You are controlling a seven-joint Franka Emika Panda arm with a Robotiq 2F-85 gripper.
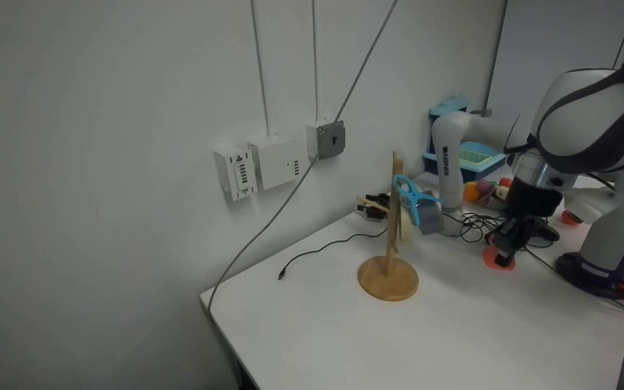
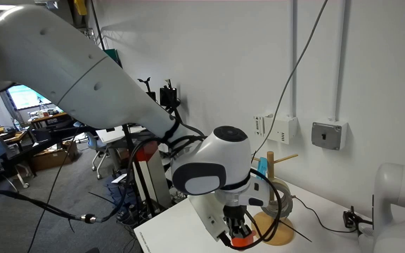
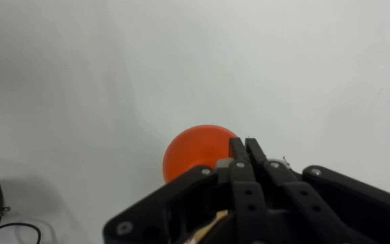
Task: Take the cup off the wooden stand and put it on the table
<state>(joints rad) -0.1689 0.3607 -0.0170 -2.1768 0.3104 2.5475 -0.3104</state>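
Note:
The red-orange cup (image 1: 489,257) is over the white table (image 1: 480,336), right of the wooden stand (image 1: 387,279) in an exterior view. The cup (image 2: 242,241) and stand (image 2: 276,230) also show in an exterior view. My gripper (image 1: 502,261) points down at the cup. In the wrist view the cup (image 3: 195,152) is seen from above, its inside facing up. The fingers (image 3: 243,139) are nearly together at its right side, one over the inside and one outside, pinching the wall. The pinched part is hidden. I cannot tell whether the cup touches the table.
A blue clamp (image 1: 412,197) and a tape roll (image 2: 282,198) hang on the stand. Another white arm (image 1: 450,157) stands near the wall. Black cables (image 1: 474,223), toy fruit (image 1: 482,189), a blue toy sink (image 1: 466,160) and a red ball (image 1: 570,218) lie around.

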